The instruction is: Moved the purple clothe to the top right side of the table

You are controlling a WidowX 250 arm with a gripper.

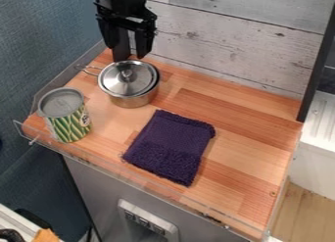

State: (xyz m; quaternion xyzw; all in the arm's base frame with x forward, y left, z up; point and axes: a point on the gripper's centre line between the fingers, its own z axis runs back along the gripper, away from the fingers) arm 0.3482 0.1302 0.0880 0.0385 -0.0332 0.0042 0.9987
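Hanging near the lidded saucepan [130,85], that open, empty gripper [131,56] could clip it swinging low toward the purple cloth [170,147].

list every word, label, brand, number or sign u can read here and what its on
Nothing can be read.
Striped can: marks on a pale patch, too small to read.
Purple cloth, pot: no text seen.

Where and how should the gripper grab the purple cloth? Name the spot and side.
Pinch the purple cloth at its upper-right corner, coming straight down: it lies flat, and the rounded edge there looks thickly folded, likely giving some bulk to close on.
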